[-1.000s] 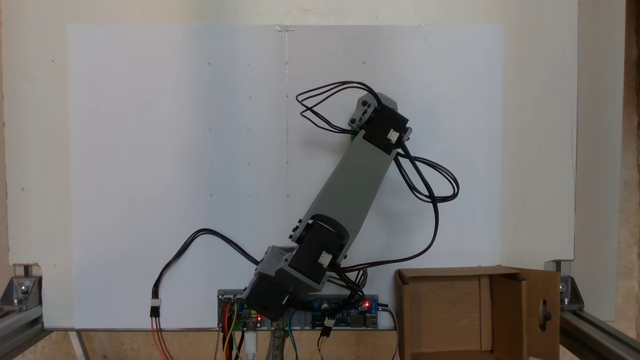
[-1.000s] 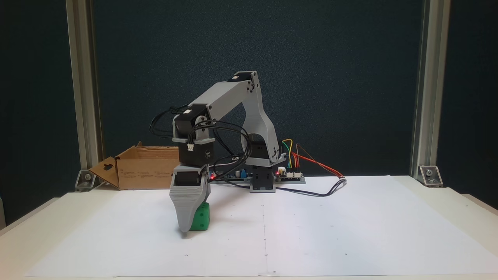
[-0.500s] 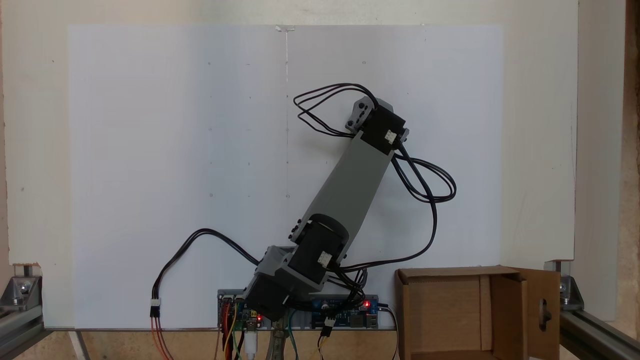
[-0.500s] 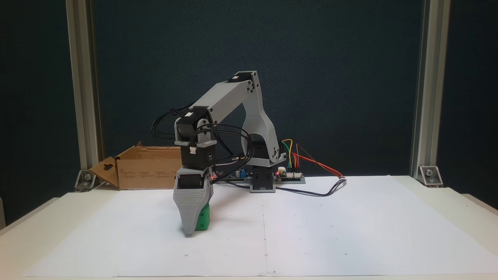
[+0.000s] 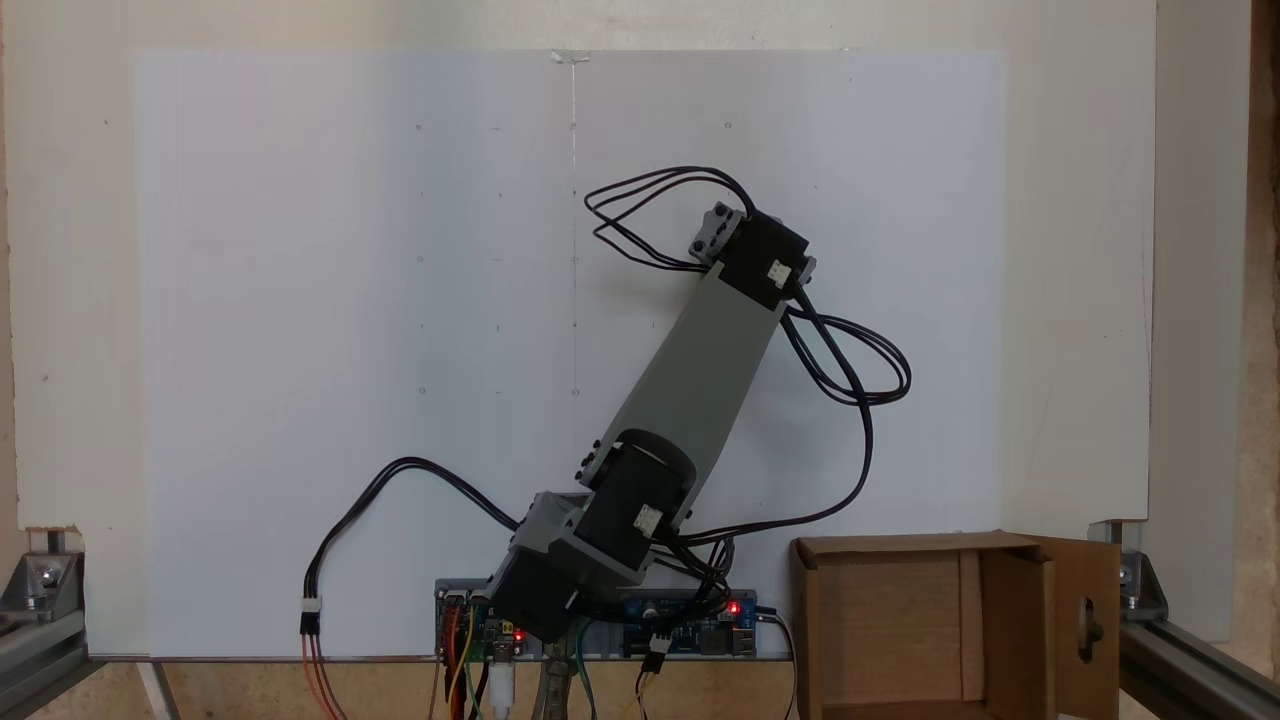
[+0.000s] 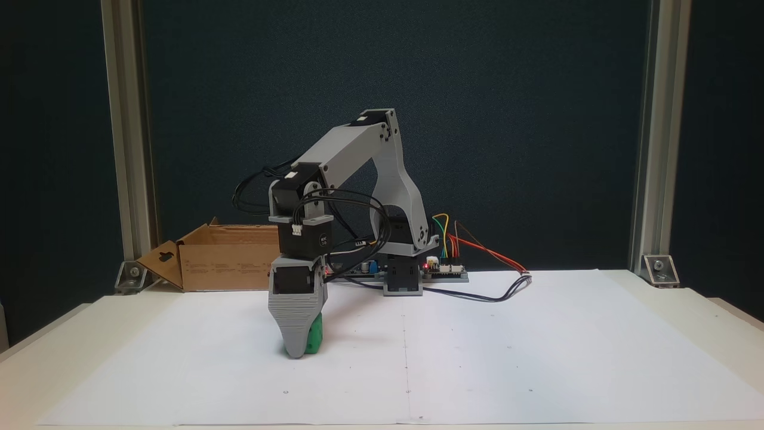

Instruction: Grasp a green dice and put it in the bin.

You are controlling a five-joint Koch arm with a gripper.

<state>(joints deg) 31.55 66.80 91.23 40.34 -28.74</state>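
The green dice (image 6: 315, 338) rests on the white paper left of centre in a fixed view, mostly covered by the gripper's near grey finger (image 6: 296, 319). The gripper (image 6: 296, 352) points straight down with its tip at the paper, right against the dice. Its jaws line up one behind the other, so whether it is open or shut cannot be told. Seen from above, the wrist motor (image 5: 762, 257) covers both gripper and dice. The bin (image 6: 221, 260), a brown cardboard box, stands at the back left; from above the bin (image 5: 900, 620) is at the bottom right, its inside bare.
The arm's base and circuit boards (image 6: 412, 275) sit at the back of the table with coloured wires (image 6: 477, 248) trailing right. Aluminium posts (image 6: 650, 137) frame both sides. Black cables (image 5: 850, 360) loop off the forearm. White paper (image 6: 537, 346) covers the table.
The gripper has slid a little to the right in the side view and now hides more of the dice. From above, the wrist has drawn in slightly.
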